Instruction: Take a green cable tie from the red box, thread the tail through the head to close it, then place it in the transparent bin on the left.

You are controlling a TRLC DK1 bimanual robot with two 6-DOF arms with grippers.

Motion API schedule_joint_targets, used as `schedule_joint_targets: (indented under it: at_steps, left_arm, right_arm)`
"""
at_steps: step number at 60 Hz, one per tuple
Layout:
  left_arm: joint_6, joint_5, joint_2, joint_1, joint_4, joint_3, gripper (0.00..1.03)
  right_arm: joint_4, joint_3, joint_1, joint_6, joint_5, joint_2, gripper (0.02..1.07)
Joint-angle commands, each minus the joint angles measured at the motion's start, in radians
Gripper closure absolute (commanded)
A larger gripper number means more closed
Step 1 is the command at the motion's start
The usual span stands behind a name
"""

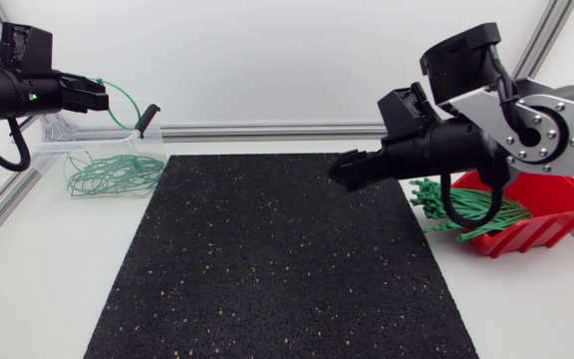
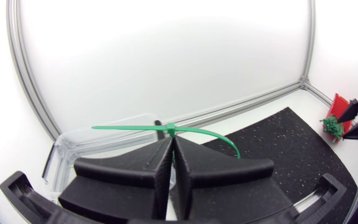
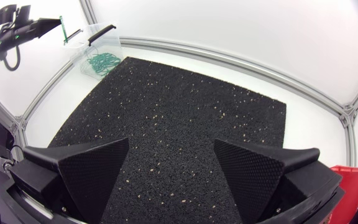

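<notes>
My left gripper (image 1: pixel 102 96) hangs above the transparent bin (image 1: pixel 78 152) at the far left, shut on a closed green cable tie (image 1: pixel 123 105) whose loop droops toward the bin. In the left wrist view its fingers (image 2: pixel 157 163) press together on the tie (image 2: pixel 135 127). Several looped green ties (image 1: pixel 113 175) lie in the bin. My right gripper (image 1: pixel 345 170) hovers over the mat's right side, open and empty, its fingers (image 3: pixel 98 165) wide apart. The red box (image 1: pixel 551 221) with loose green ties (image 1: pixel 456 207) sits behind it at the right.
A black speckled mat (image 1: pixel 277 259) covers the table's middle. An aluminium rail (image 1: pixel 267 131) runs along the back edge. A black handle (image 1: pixel 148 117) sticks up at the bin's right rim.
</notes>
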Motion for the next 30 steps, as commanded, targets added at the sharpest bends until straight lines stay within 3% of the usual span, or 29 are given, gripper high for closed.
schedule_joint_targets:
  at_steps: [1,15,28,30]
  left_arm:
    - [0.031,-0.031,0.106,0.046,-0.068,0.173,1.0]
    - [0.031,-0.168,0.337,0.09,-0.256,0.515,1.0]
    - [0.01,-0.224,0.546,0.097,-0.418,0.719,0.99]
    - [0.007,-0.232,0.58,0.097,-0.461,0.744,0.95]
  right_arm:
    - [-0.007,-0.032,0.007,-0.031,0.026,-0.043,0.06]
    - [-0.044,-0.056,0.038,-0.04,0.077,-0.125,0.06]
    - [-0.067,-0.084,0.055,-0.041,0.103,-0.182,0.06]
    - [-0.071,-0.089,0.058,-0.043,0.105,-0.188,0.06]
